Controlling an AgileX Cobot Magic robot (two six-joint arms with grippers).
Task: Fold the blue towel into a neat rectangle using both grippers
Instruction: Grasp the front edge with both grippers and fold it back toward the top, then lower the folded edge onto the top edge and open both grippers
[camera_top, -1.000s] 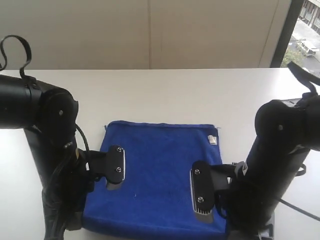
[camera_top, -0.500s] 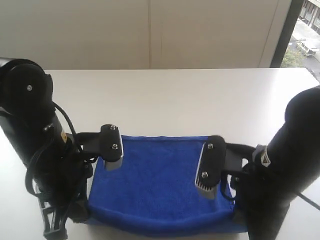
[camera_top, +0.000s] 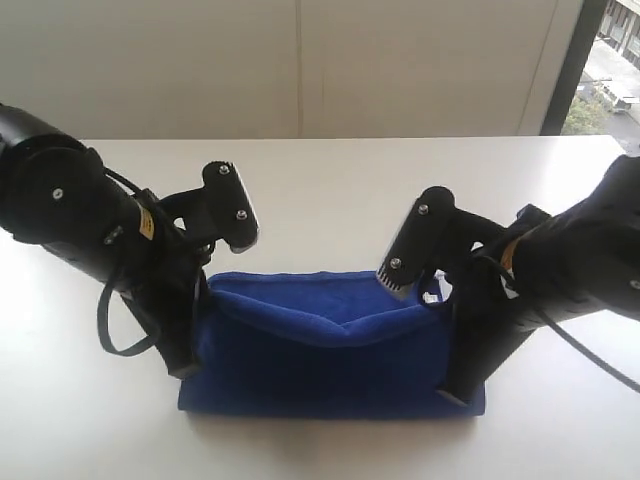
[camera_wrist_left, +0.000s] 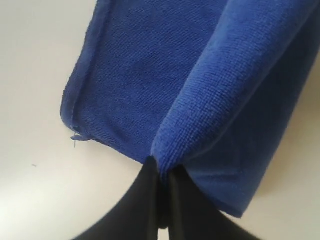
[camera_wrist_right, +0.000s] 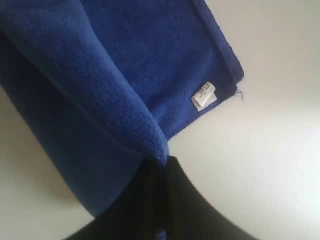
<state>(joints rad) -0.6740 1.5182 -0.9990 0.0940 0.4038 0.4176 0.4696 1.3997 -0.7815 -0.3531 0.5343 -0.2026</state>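
The left end effector and the right end effector each pinch the blue towel tight. The held edge sags over the tabletop.

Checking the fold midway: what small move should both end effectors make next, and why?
Probably carry the lifted edge to the far edge by the white tag, then lower it: left end effector and right end effector each pinch a blue towel corner, raised short of it.

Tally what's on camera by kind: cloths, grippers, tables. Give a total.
Cloths: 1, the blue towel
Grippers: 2, the left gripper and the right gripper, each pinching a towel edge
Tables: 1, the white table
Total: 4
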